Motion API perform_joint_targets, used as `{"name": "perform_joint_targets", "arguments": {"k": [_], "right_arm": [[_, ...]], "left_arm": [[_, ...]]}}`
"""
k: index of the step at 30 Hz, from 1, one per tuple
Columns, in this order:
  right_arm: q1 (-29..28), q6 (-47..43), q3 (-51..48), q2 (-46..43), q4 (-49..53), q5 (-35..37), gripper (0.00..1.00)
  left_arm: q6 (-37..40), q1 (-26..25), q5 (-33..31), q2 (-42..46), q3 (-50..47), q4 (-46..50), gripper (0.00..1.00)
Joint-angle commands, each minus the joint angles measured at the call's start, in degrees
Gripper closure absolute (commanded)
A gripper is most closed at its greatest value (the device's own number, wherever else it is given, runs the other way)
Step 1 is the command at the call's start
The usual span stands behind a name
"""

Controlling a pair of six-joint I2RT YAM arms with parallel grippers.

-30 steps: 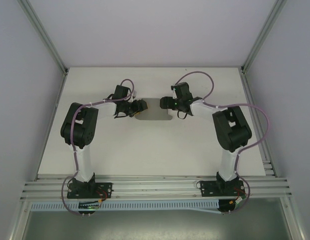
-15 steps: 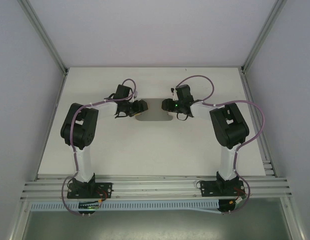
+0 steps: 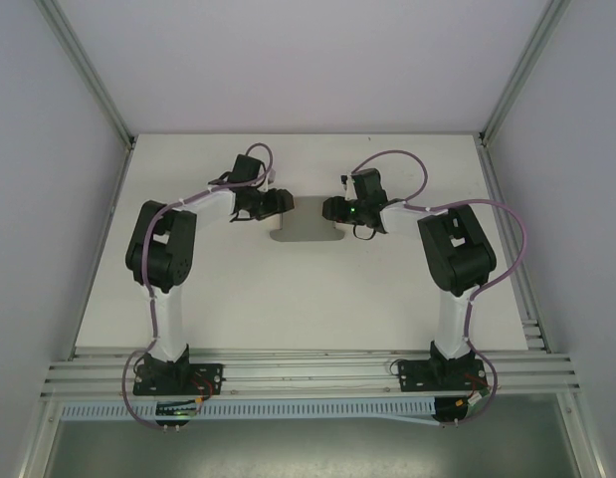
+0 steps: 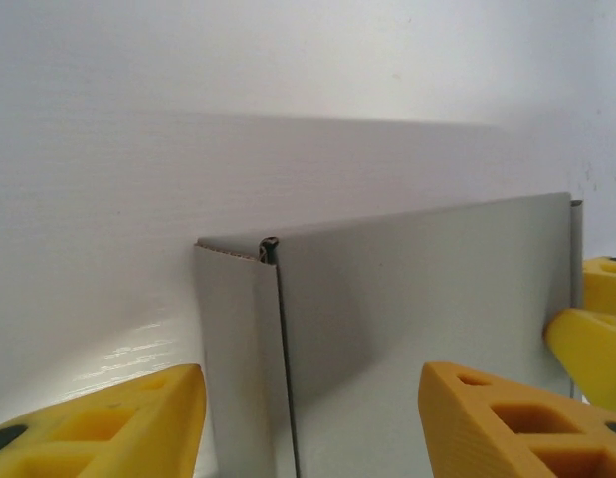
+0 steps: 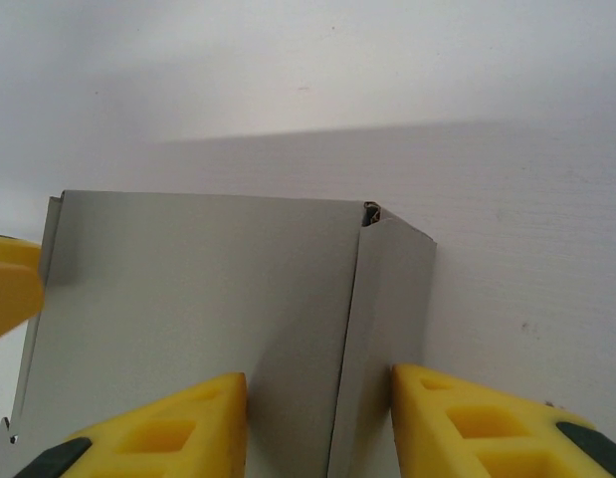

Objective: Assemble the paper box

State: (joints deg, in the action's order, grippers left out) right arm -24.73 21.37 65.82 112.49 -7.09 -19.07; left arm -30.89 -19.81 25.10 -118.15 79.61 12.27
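Note:
The paper box (image 3: 306,223) is a small grey rectangular box in the middle of the white table (image 3: 288,289). My left gripper (image 3: 276,201) is at its left end and my right gripper (image 3: 333,209) at its right end. In the left wrist view the box's corner (image 4: 273,249) stands between wide-apart yellow fingers (image 4: 118,423), and the left gripper (image 4: 312,388) is open. In the right wrist view the right gripper (image 5: 317,383) straddles the folded end wall (image 5: 387,299). It is part shut, and its right finger (image 5: 467,418) lies against that wall's outer face.
Grey enclosure walls (image 3: 49,199) stand close on the left, right and back of the table. An aluminium rail (image 3: 308,373) carrying both arm bases runs along the near edge. White table surface lies in front of and behind the box.
The left gripper has shifted toward the back of the table at the box's left end. The right gripper has stayed at the right end. The box looks much the same as before.

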Motion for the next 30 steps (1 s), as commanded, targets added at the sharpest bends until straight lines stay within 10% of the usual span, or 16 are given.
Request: {"name": "perform_joint_targets", "arguments": {"k": [1, 18, 30], "right_arm": [[1.1, -0.2, -1.4, 1.7, 3.4, -0.7, 0.58], [1.7, 8.6, -4.4, -7.9, 1.1, -8.6, 0.01], [3.2, 14.5, -10.1, -10.2, -2.6, -13.8, 0.01]], "left_arm": [[1.2, 0.4, 2.5, -1.6, -0.4, 0.5, 0.48], [-9.5, 2.4, 14.2, 0.7, -17.7, -21.9, 0.84], [-13.6, 4.2, 17.6, 1.8, -23.3, -30.1, 0.90]]}}
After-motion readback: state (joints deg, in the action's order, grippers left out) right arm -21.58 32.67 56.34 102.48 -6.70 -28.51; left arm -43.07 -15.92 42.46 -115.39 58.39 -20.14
